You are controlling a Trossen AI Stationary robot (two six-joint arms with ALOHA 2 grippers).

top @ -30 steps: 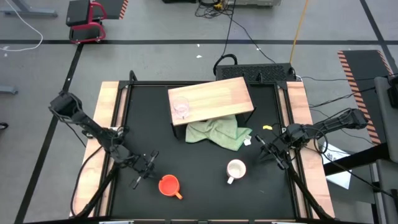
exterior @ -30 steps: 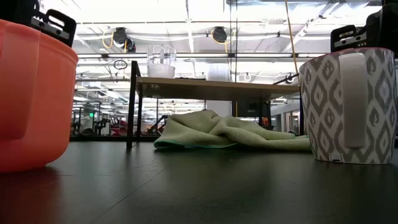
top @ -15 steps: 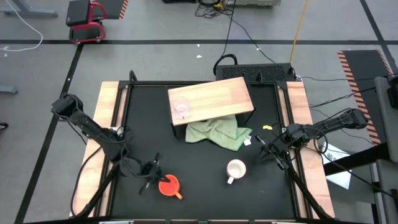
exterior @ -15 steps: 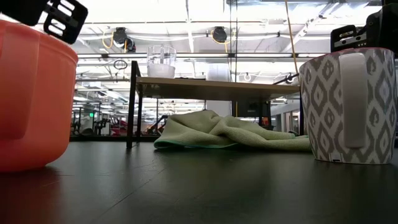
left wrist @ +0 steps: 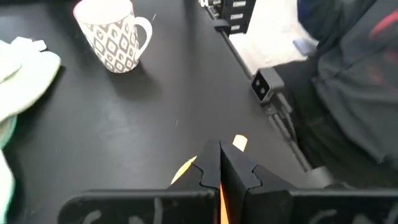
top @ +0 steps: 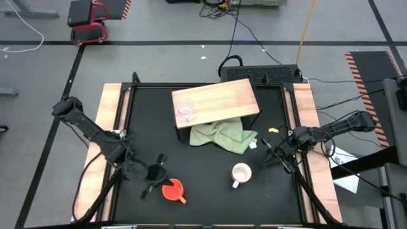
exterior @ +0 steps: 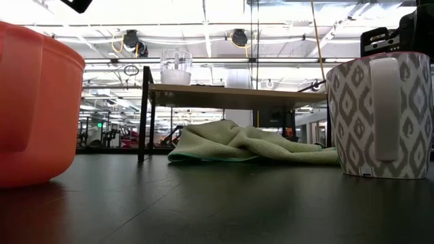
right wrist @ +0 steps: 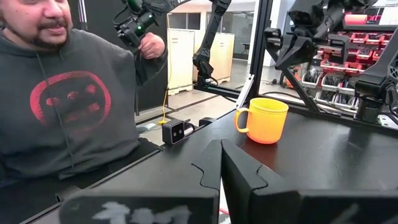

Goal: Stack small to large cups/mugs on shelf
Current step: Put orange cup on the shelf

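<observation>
Orange mug (top: pixel 172 189) sits right beside my left gripper (top: pixel 154 175), whose fingers look pressed together on nothing. Descending closed, I'd likely knock it over. My right gripper (top: pixel 275 152) waits clenched near the white mug (top: pixel 241 173).

Two slim dark jointed arms, each ending in a black hand (top: pixel 152 174) (fingers flat, notched).

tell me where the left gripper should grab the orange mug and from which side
Probably the rim wall opposite the handle, coming straight down. The orange mug stands upright with its mouth open, and its handle points toward the table's front right, so the wall nearest the left gripper is free. One finger inside and one outside should hold it level for the shelf.
</observation>
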